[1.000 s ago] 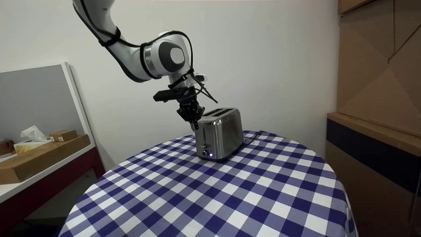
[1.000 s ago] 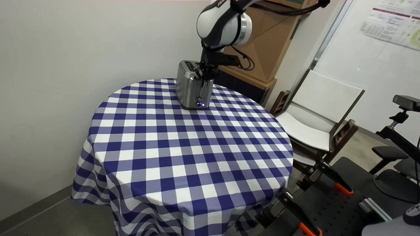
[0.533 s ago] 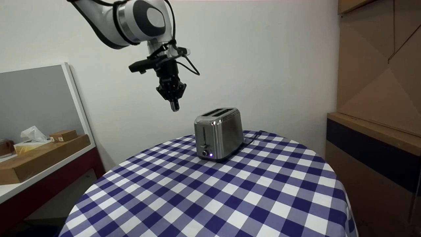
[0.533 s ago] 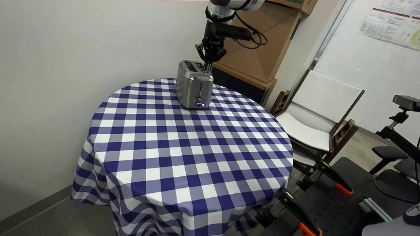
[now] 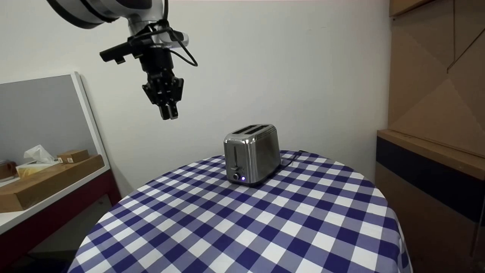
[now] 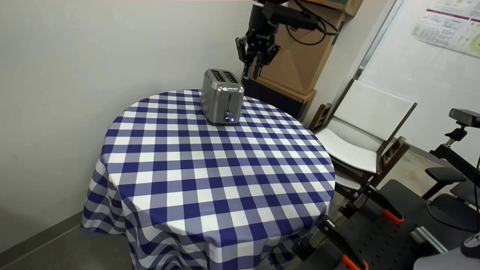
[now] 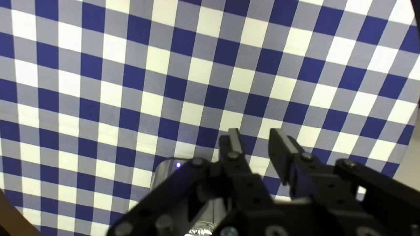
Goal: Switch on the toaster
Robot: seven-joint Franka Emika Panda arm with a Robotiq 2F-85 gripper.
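- You are holding the gripper (image 7: 255, 139) in mid-air, its two fingers (image 7: 279, 150) standing apart; in the wrist view, the checked tablecloth (image 7: 115, 85) is showing through the gap between the tips.
- In an exterior view, your gripper is pointing downward, higher than the toaster (image 5: 252, 155) and apart from it.
- Your arm (image 5: 146, 11) is reaching in above it from the top edge.
- The toaster is standing upright on the tablecloth, near the wall (image 5: 322, 76); in the wrist view your gripper is covering much of it.
- The toaster's lever (image 5: 235, 168) is sitting near the bottom of its upright track.
- Below the lever, a dial (image 5: 236, 176) is sitting beside a small light (image 5: 243, 178), which is glowing violet.
- A dark cord (image 5: 291, 162) is trailing from behind the toaster toward the tablecloth's far edge.
- Farther out, a small box (image 5: 73, 156) is resting on a long cardboard box (image 5: 57, 179), just beside a tissue box (image 5: 36, 168).
- In an exterior view, a white chair (image 6: 350, 150) is standing near the tablecloth, with a whiteboard (image 6: 431, 86) rising behind it.
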